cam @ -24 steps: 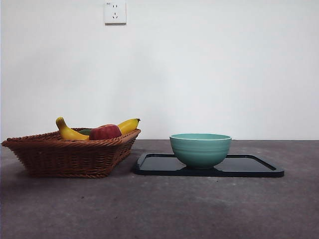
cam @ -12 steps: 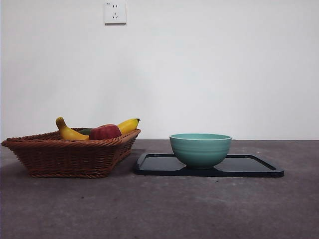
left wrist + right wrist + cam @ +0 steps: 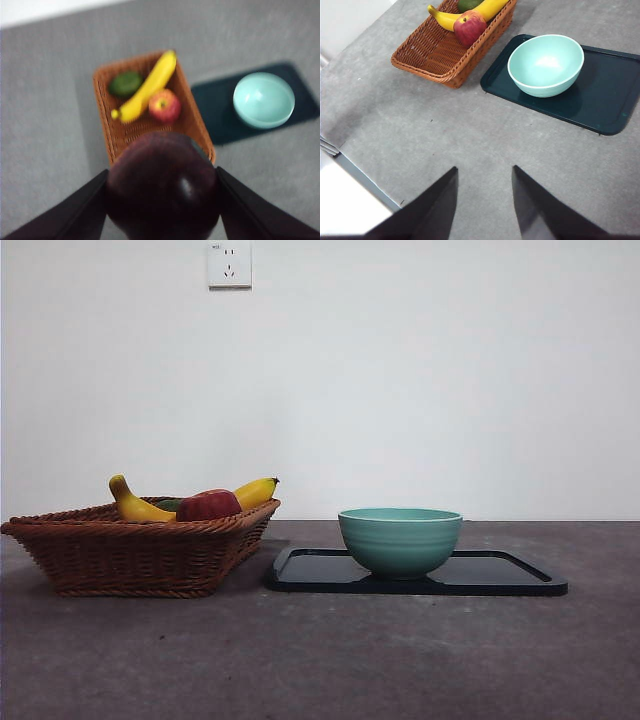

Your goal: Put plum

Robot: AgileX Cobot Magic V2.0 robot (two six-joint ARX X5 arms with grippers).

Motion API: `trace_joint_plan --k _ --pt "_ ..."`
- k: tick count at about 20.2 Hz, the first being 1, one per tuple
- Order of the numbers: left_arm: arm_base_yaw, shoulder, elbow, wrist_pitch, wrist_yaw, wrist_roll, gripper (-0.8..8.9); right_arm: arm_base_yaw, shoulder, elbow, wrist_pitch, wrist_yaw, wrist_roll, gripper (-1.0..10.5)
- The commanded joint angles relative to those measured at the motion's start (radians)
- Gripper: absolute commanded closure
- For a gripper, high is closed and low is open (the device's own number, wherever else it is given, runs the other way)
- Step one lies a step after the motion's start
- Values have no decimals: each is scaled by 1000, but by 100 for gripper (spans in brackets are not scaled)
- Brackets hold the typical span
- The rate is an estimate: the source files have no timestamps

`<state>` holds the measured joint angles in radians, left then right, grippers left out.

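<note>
Seemingly, plum sits clamped in left pincer.

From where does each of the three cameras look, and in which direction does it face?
Front: low, at table height, facing level across the basket and bowl; no robot part shows.
Left wrist: high above, facing down; its gripper holds the plum over the basket.
Right wrist: high above, facing down; its gripper is open over bare table.
All share basket, bowl, tray.

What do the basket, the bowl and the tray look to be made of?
Basket: woven brown wicker or rattan, its weave showing, matte.
Bowl: probably glazed ceramic, pale green with a soft sheen and faint ridges.
Tray: smooth and dark, likely plastic, slightly reflective.
</note>
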<state>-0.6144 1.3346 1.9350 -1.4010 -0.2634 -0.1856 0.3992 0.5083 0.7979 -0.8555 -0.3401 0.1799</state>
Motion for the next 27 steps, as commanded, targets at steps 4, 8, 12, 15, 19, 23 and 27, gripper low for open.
trace_joint_plan --k 4,8,12,15,19,23,27 --pt "15 -34 -204 265 38 10 555 4 2 16 9 -3 -11 773" --pt "106 -34 -378 430 190 44 555 4 2 16 9 -3 -9 773" --pt "219 -34 -550 606 271 71 555 4 2 16 8 0 -8 773" --pt "309 -34 -694 749 340 80 556 4 2 16 9 0 -8 773" --pt "370 -16 -864 935 405 95 561 4 2 16 10 0 -8 773" --pt "372 81 -922 1043 406 132 561 4 6 16 10 0 -1 773" --pt "372 209 -922 1132 406 145 561 4 6 16 9 0 17 773"
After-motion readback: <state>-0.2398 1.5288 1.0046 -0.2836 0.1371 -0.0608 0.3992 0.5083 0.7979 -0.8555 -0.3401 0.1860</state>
